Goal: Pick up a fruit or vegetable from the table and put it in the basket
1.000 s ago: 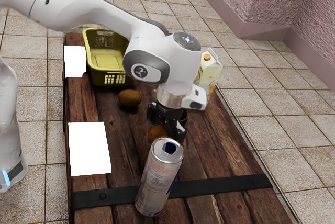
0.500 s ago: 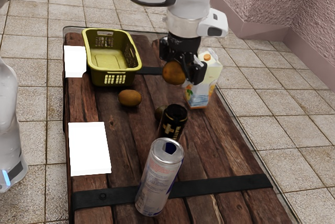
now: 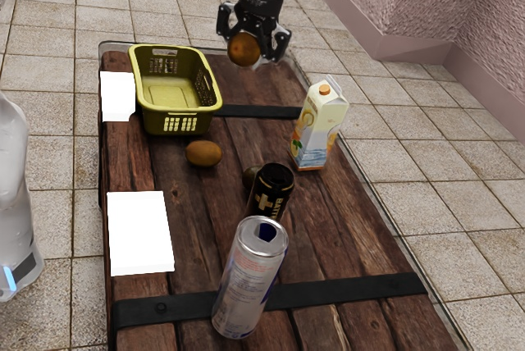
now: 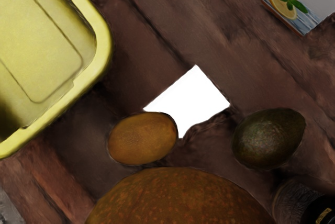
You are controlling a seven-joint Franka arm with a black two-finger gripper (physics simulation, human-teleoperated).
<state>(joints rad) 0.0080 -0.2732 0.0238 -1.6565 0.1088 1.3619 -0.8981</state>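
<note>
the tool [image 3: 254, 52] has the fruit [image 3: 244, 49] pinched between its 2 fingers, up in the air, off on the exterior view's right of the basket [image 3: 151, 118]. from where i'm standing, what's wanted is a smooth carry across, high enough to clear the rim, then a gentle lowering well inside before the fingers part. let go early and it might clip the edge and roll over the desk [image 3: 262, 142]; i'd keep the grip firm, since a round thing could slip. it's a plump, brownish-orange ball, freckled with brighter specks. farther out, on the desk, a smooth brown kiwi [image 3: 203, 153] sits near the basket, and a dark green avocado [image 4: 268, 138] lies beyond it.
</note>
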